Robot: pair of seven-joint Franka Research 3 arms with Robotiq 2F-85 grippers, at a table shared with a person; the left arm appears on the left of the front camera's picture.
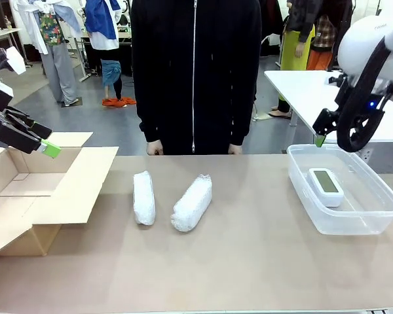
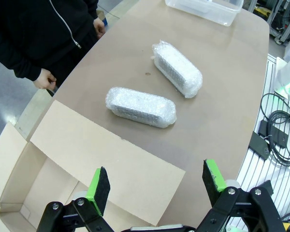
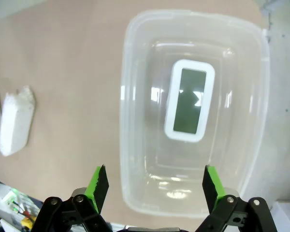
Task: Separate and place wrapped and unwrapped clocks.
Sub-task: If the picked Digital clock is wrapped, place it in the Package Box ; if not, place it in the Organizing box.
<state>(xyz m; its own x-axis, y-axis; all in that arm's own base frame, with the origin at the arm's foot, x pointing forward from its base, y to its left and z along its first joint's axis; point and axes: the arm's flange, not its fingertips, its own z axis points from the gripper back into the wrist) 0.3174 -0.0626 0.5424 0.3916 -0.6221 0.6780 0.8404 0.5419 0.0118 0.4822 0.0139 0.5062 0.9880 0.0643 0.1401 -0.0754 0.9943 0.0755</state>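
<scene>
One bare white clock (image 3: 189, 100) lay screen-up on the floor of the clear plastic bin (image 3: 130, 159) at the table's right end, apparently set there to keep it apart from the wrapped goods. Directly above it hung the right gripper (image 3: 154, 176), jaws spread wide and empty, the clock framed beyond them. Mid-table, the nearer bundle (image 2: 141, 107) and the farther bundle (image 2: 178, 68), both in bubble wrap, lay side by side without touching, not yet sorted, before a person (image 1: 195, 72) in a black jacket. The open cardboard box (image 1: 26, 216) at the left end looked to be their destination. Over its flap hovered the left gripper (image 2: 154, 179), fingers parted and holding nothing, both bundles well ahead of it.
</scene>
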